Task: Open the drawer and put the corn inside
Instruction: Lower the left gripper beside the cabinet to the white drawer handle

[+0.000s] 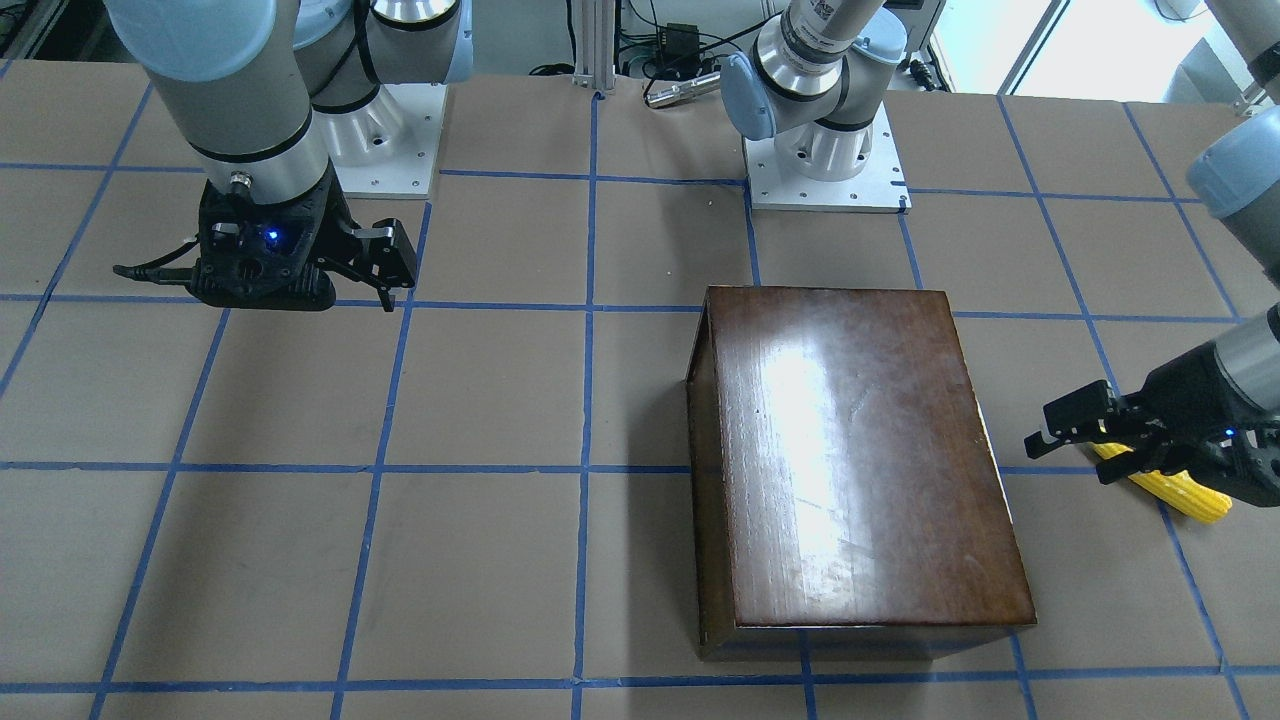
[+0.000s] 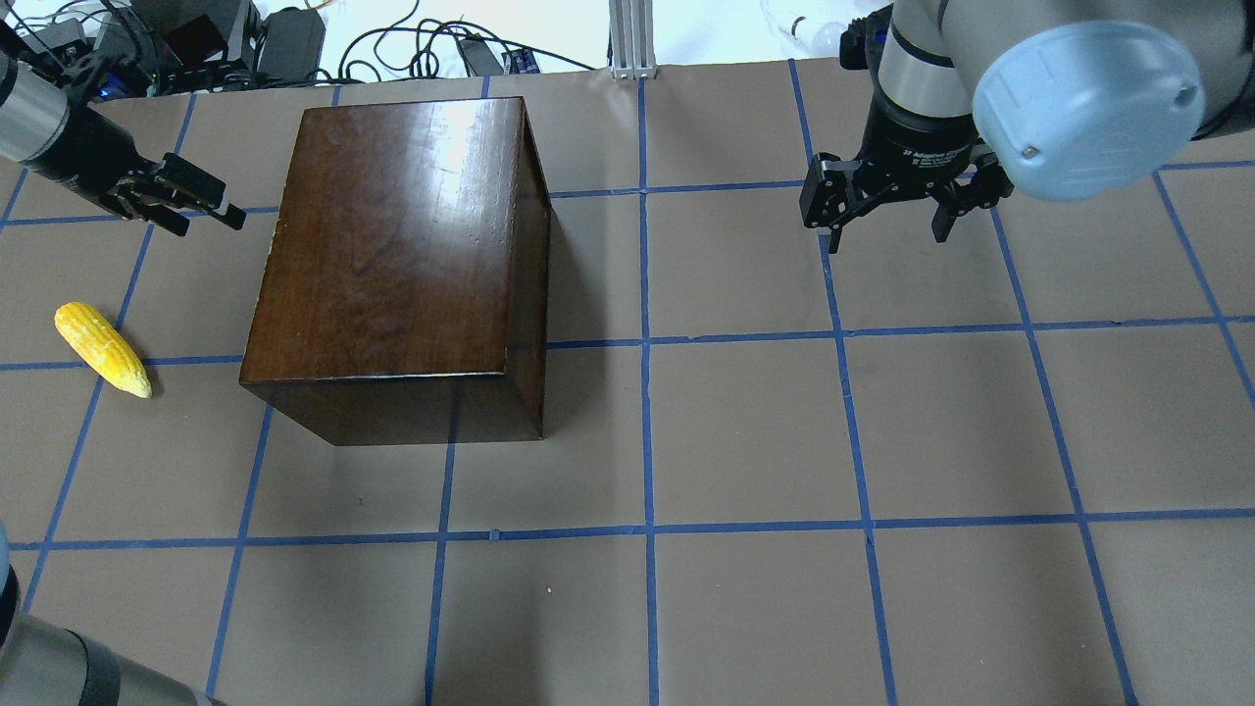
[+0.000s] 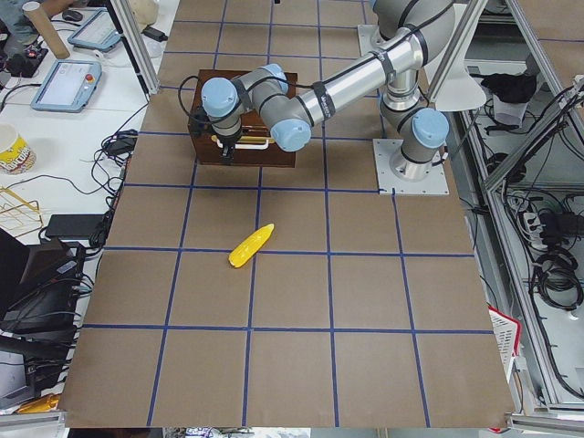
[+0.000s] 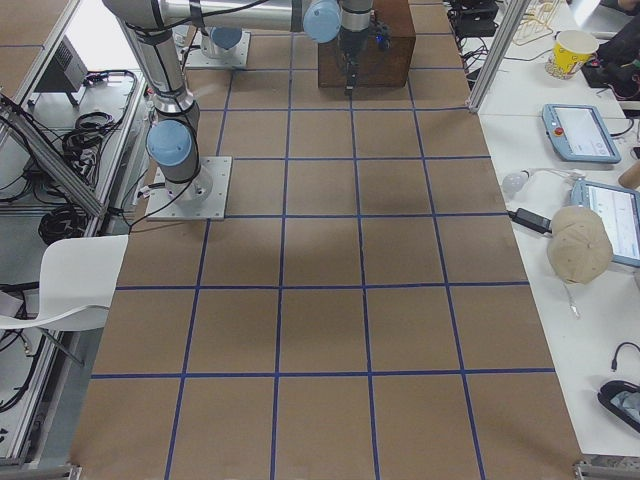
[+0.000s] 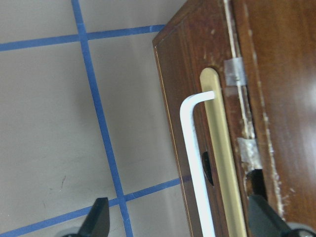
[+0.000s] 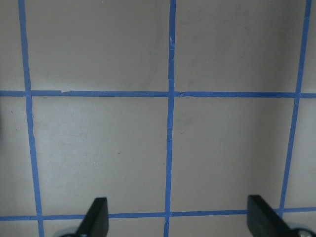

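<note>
The glossy dark-brown box [image 2: 402, 245] stands on the table with its drawer shut. The drawer's chipped front panel [image 5: 197, 98] carries a white bar handle [image 5: 190, 148]. My left gripper [image 5: 180, 222] is open, level with that panel, and the handle lies between its fingers in the left wrist view. In the overhead view the left gripper [image 2: 201, 211] stands just off the box's left side. The yellow corn [image 2: 101, 348] lies on the table, left of the box and apart from the gripper. My right gripper [image 2: 885, 233] is open and empty, over bare table right of the box.
The table [image 2: 745, 441] is covered with brown paper and a blue tape grid. The arm bases [image 1: 825, 170] are bolted at the robot's edge. An aluminium post [image 2: 632, 39] and cables stand at the far edge.
</note>
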You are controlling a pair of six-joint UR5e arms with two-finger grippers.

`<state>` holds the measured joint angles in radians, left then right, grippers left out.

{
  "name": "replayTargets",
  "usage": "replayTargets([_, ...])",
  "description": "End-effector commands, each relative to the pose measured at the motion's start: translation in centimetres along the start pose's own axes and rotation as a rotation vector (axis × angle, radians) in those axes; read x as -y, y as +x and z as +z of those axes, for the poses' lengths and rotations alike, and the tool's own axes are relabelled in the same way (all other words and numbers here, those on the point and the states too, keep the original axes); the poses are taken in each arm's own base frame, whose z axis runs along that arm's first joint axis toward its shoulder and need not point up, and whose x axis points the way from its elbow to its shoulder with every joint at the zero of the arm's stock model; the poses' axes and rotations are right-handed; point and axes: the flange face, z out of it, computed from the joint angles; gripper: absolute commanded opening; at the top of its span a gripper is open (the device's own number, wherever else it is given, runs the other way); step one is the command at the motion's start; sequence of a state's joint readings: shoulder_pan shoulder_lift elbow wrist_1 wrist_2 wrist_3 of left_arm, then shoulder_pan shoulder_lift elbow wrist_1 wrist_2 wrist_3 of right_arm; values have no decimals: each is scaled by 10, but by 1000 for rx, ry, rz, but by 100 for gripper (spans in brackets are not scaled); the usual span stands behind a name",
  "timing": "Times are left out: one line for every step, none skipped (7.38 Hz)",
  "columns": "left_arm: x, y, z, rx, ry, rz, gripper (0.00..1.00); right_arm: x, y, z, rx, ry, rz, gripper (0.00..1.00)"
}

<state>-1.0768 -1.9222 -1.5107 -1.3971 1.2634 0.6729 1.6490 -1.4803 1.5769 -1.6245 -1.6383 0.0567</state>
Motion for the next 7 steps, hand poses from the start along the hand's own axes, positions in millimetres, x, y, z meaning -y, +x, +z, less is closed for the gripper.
replayTargets([3,-8,12,-23,3,-10,100,0,0,0,0,0,0,100])
replayTargets([4,-10,16,-28,1,-11,100,0,0,0,0,0,0,100])
replayTargets([5,-12,19,-31,3,-16,100,0,0,0,0,0,0,100])
replayTargets([5,-13,23,-38,-1,-20,100,0,0,1,0,-2,0,100])
replayTargets([3,-14,28,-51,-1,-44,100,0,0,1,0,-2,0,100])
replayTargets([2,-14,29,-52,-5,-71,100,0,0,1,0,-2,0,100])
replayTargets([1,-14,33,-57,-12,-77,100,0,0,1,0,-2,0,100])
